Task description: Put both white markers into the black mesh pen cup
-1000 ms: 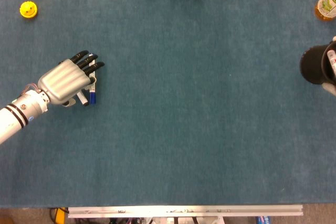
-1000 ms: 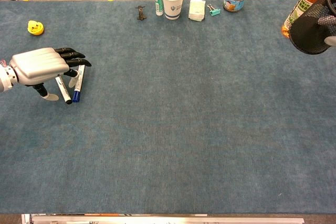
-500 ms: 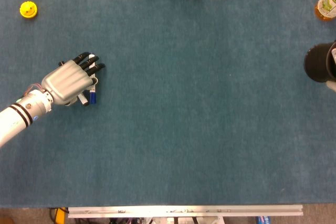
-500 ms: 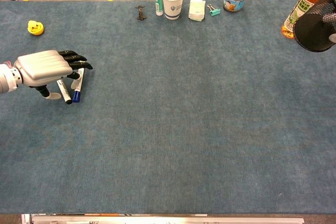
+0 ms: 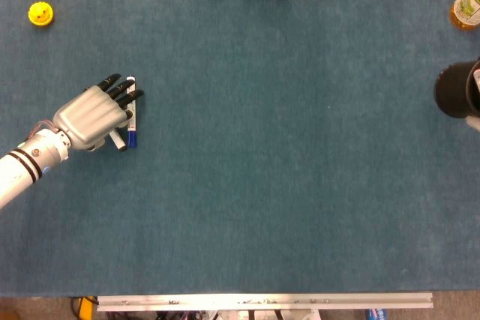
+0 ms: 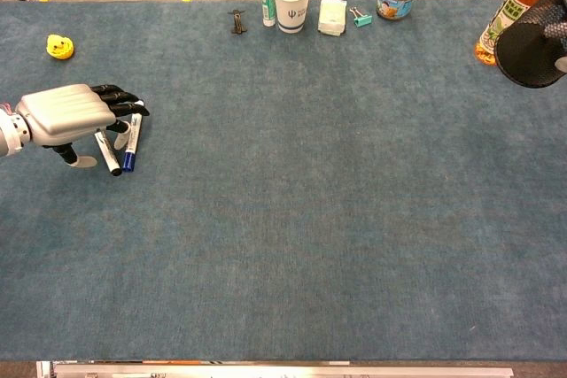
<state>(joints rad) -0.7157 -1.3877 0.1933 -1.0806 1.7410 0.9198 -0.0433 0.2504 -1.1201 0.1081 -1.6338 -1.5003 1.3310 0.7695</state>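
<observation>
— From above, what do you see on the blue felt-covered table [image 5: 262, 170]?
— The silver left hand [image 5: 94, 116] with black fingers lies palm down over two white markers, one black-capped [image 5: 118, 140], one blue-capped [image 5: 132, 121]. Its fingers are spread, gripping nothing. At the right edge the black mesh pen cup [image 5: 454, 93] is held in the air, well apart from the markers.
— And the right hand?
— Only a white sliver shows beside the cup; it is holding the cup.
— From the chest camera?
— The left hand [image 6: 66, 114] hovers over the black-capped marker [image 6: 107, 153] and the blue-capped marker [image 6: 131, 142], which lie side by side. The cup [image 6: 534, 42] is held tilted in the air at the far right.
</observation>
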